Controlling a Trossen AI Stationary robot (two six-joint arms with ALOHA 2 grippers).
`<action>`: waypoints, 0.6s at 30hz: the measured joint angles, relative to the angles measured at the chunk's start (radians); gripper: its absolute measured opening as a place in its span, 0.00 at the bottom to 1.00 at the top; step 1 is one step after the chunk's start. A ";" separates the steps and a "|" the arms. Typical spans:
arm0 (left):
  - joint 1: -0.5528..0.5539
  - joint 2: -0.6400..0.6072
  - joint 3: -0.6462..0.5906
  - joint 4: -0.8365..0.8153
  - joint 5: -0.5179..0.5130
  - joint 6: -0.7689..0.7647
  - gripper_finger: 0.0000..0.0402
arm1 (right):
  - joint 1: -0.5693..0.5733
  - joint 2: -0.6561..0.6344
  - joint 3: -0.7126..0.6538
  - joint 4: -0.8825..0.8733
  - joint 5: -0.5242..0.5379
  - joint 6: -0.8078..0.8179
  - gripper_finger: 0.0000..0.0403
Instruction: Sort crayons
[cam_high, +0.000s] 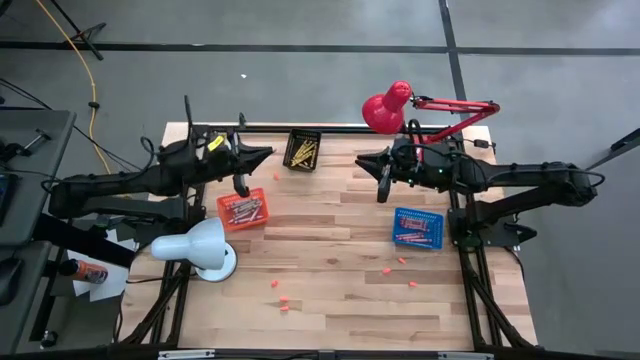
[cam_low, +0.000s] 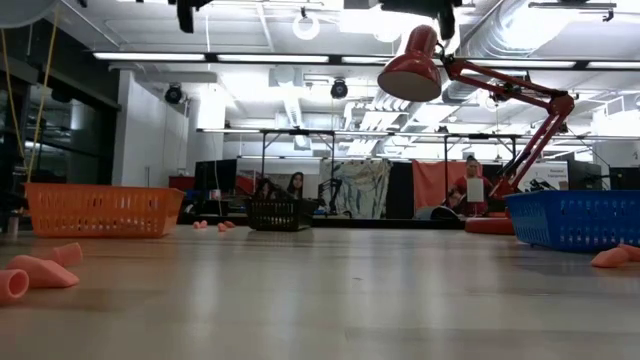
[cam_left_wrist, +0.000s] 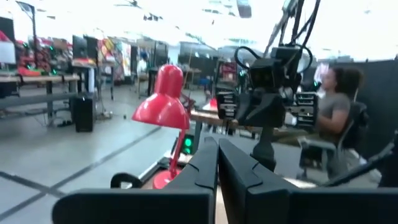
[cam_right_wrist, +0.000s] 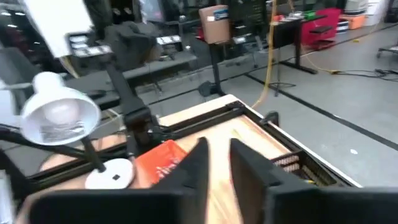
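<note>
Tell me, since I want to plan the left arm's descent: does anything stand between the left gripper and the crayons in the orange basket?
Nothing visible does. The left gripper, shut and empty, hangs beyond the orange basket, whose crayons lie uncovered.

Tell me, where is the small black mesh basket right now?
In the high view, the black mesh basket holding yellow crayons sits at the table's far edge, between the left gripper and the right gripper.

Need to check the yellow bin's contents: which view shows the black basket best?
The high view: it looks straight into the black basket, showing yellow crayons. The low view shows only its side wall, far off; the right wrist view catches a corner; the left wrist view shows none.
</note>
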 joint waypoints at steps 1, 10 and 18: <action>0.000 -0.008 -0.020 0.028 -0.005 -0.001 0.00 | 0.000 0.000 0.004 0.000 -0.020 0.000 0.08; 0.000 -0.015 -0.037 0.043 -0.013 -0.009 0.00 | 0.001 0.000 0.010 -0.162 -0.200 0.009 0.01; -0.065 -0.030 -0.109 0.106 0.006 -0.107 0.00 | 0.001 -0.025 0.010 -0.191 -0.210 0.017 0.00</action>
